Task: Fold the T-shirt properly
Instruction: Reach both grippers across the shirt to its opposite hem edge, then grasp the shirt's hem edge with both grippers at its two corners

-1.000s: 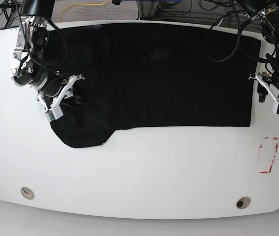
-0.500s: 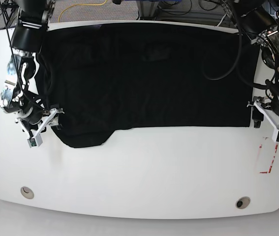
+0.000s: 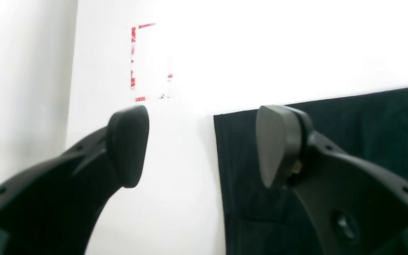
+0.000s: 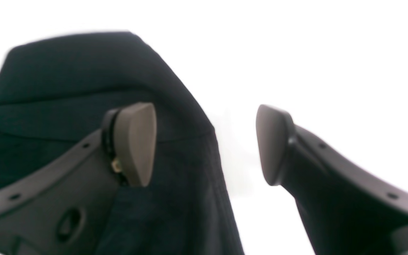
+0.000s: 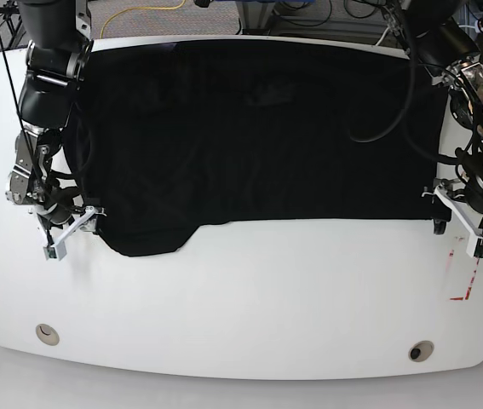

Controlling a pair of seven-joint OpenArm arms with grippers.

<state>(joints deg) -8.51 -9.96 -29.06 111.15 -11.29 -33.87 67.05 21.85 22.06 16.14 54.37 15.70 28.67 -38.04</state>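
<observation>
**Black T-shirt spread flat, both claws apart at its near corners**

Black cloth covers most of the far half of the white table: the T-shirt lies spread out flat, its far edge along the table's back rim and its near edge running in a straight line across the middle of the top. At the base view's left the near edge dips into a rounded lobe of fabric that reaches closer to the front than the rest. No printed graphic shows on the upper face.

The left gripper hangs at the shirt's near corner on the base view's right. Its jaws stand wide apart with nothing between them. From its wrist camera, one finger sits over the black cloth just inside the corner, and the other finger sits over bare table, so the shirt's side edge runs between the two. A red-edged rectangle mark lies on the table just beyond that corner.

The right gripper is at the opposite side, just beside the rounded lobe. Its jaws are also spread, holding nothing. In its wrist view one finger is over the folded, layered fabric and the other finger is over white table.

Two small round fittings are set into the table near its front edge, well apart from the shirt.
</observation>
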